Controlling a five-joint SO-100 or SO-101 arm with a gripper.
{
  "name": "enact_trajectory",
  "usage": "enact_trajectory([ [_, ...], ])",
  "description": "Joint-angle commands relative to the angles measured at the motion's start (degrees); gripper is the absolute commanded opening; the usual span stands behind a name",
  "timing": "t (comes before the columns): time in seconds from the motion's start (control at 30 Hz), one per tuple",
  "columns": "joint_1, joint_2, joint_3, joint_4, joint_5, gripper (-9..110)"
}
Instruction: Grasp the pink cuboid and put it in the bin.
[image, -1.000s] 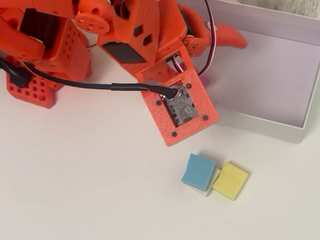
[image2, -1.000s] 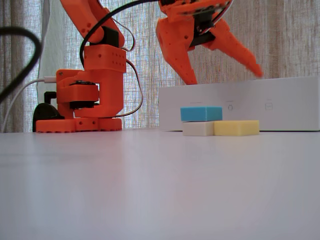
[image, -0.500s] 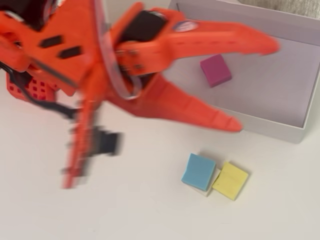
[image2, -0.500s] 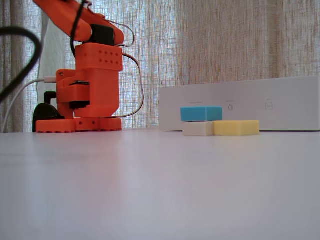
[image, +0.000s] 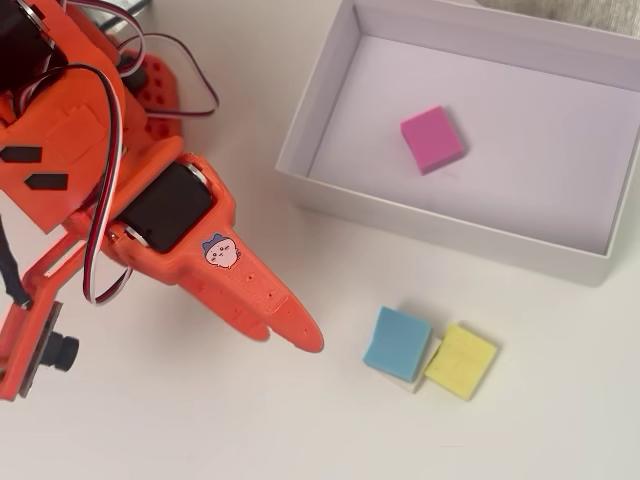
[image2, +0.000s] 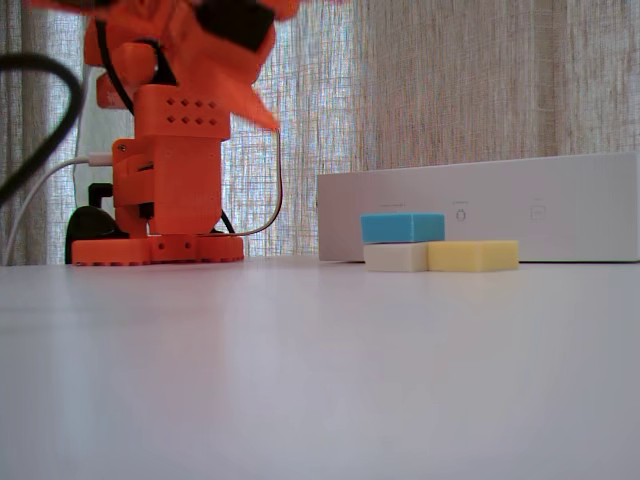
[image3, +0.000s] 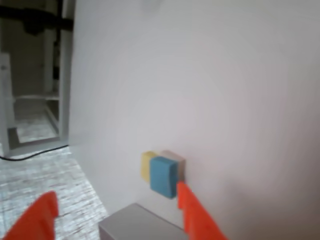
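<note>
The pink cuboid (image: 432, 139) lies flat on the pale floor inside the white bin (image: 440, 226), near its middle. In the fixed view the bin's side wall (image2: 500, 205) hides the cuboid. My orange gripper (image: 300, 335) hangs over the bare table, left of the blue block and outside the bin. It holds nothing. In the wrist view its two orange fingers (image3: 197, 217) stand wide apart, so the gripper (image3: 117, 220) is open. The pink cuboid does not show in the wrist view.
A light blue block (image: 397, 342) rests on a white block (image: 415, 378), with a yellow block (image: 461, 361) touching them, in front of the bin. The same blocks show in the fixed view (image2: 403, 227). The arm's orange base (image2: 165, 190) stands at the left.
</note>
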Motion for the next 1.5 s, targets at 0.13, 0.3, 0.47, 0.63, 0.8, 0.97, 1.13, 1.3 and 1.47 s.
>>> enact_trajectory([
  [0.13, -0.88, 7.21, 1.05, 13.10, 1.05, 11],
  [0.3, -0.79, 8.35, 1.05, 15.12, 1.14, -8],
  [0.47, -0.79, 8.35, 1.05, 15.12, 1.23, -8],
  [0.63, -0.70, 8.35, 1.05, 15.12, 1.14, -8],
  [0.8, -0.70, 8.35, 1.05, 15.12, 1.14, -8],
  [0.97, -0.70, 8.35, 1.05, 15.12, 1.14, -8],
  [1.13, -0.70, 8.35, 1.05, 15.12, 1.14, -8],
  [1.3, -0.70, 8.35, 1.05, 15.12, 1.14, -8],
  [1.47, -0.70, 8.35, 1.05, 15.12, 1.14, -8],
])
